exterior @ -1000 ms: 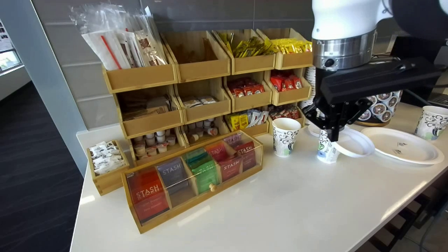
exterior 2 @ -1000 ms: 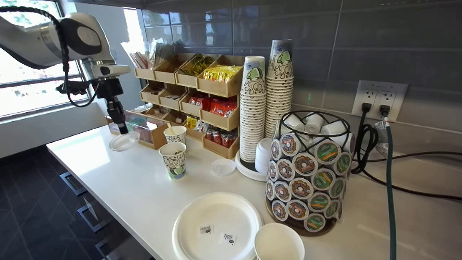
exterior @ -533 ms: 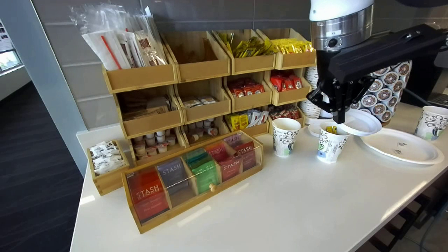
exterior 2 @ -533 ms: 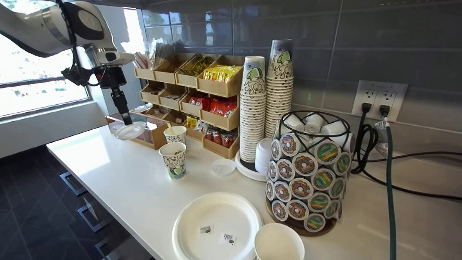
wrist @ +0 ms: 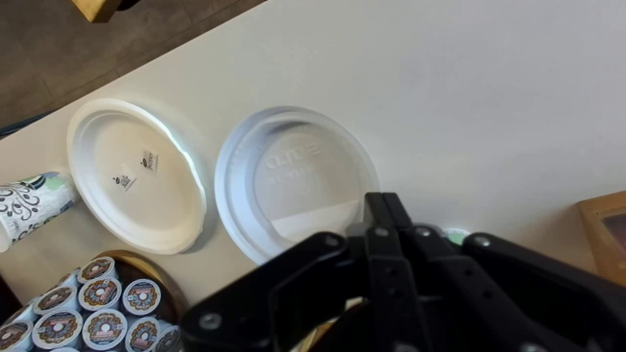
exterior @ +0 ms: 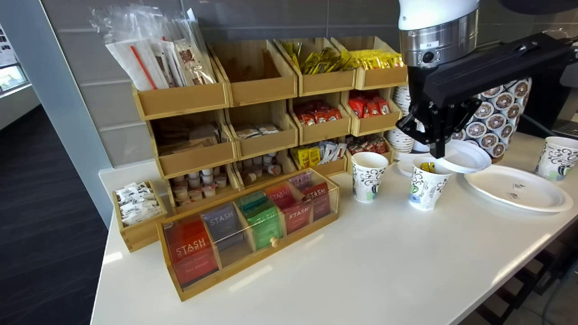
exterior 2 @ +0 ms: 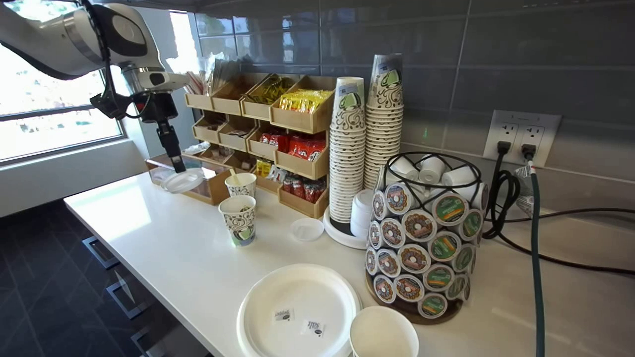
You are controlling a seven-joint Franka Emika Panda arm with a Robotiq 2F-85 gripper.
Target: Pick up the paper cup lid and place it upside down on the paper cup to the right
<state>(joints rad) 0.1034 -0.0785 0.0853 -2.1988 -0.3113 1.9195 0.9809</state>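
Dk grey tiled wall (exterior 2: pixel 521 74) behind a glossy white counter (exterior: pixel 343 271). Round, shallow, translucent white plastic lid (wrist: pixel 296 183) is up in the air, tilted a bit; in an exterior view it's left of & higher than the short white paper cup (exterior 2: pixel 239 223) w/ green-and-black leafy print, gap btwn the two. Lettering in lid's sunken centre, partly blurred. Black two-finger gripper (wrist: pixel 383 196) is closed, tips together, pinching the lid's edge. Cup's upright, mouth up, small yellow item (exterior: pixel 427 167) inside.

Just beside the cup: another white cup (exterior 2: pixel 242 188) w/ swirly print, pale wooden stick (exterior 2: pixel 232 174) in it. In an exterior view, right of the cup: second round white lid (exterior 2: pixel 307 229), flat nr it, then tall stacks of printed white cups (exterior 2: pixel 348 158) & brown- or green-topped coffee pods (exterior 2: pixel 413 259) farther off. Well apart from the cup: big round white plate (exterior 2: pixel 317 287) w/ salt pkt (exterior 2: pixel 313 327) & pepper pkt (exterior 2: pixel 284 315); third printed white cup (exterior: pixel 557 158) farther off. In an exterior view, left of the cup: tiered lt-wood bins (exterior: pixel 264 92) & clear-topped wooden tea box (exterior: pixel 253 258).
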